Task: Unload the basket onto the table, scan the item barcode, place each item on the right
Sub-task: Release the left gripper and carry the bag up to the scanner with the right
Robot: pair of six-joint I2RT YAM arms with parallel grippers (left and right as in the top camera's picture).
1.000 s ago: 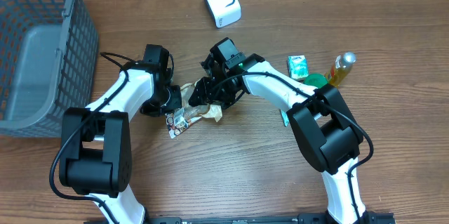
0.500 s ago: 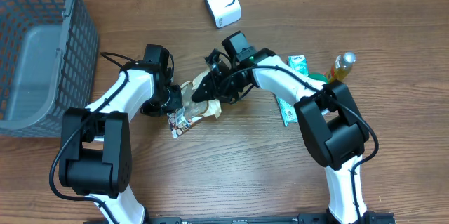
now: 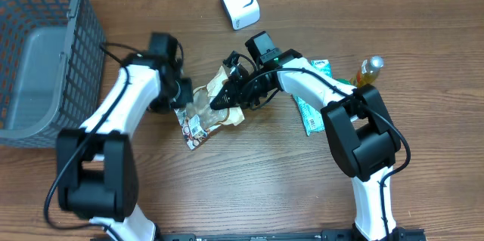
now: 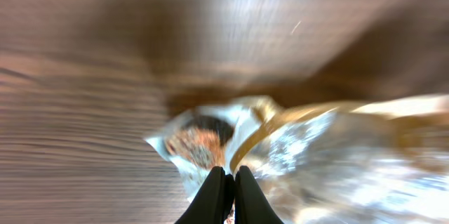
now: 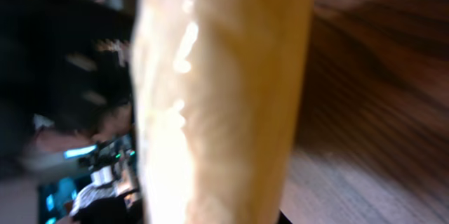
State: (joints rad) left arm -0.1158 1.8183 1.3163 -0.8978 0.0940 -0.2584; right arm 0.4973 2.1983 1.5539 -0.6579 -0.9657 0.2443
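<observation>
From overhead, the crinkled tan-and-silver foil snack wrapper (image 3: 203, 114) sits mid-worktop (image 3: 249, 188) between both arms. Its long axis slants from the right end effector (image 3: 227, 99) toward the near edge. The white box-shaped barcode scanner (image 3: 239, 1) stands well beyond it, nearer the right arm.

In the left wrist view, the left end effector (image 4: 229, 178) is pressed together, empty and moving away from the wrapper.

In the right wrist view the wrapper fills the frame, and I cannot tell whether that end effector is spread or clamped.
</observation>
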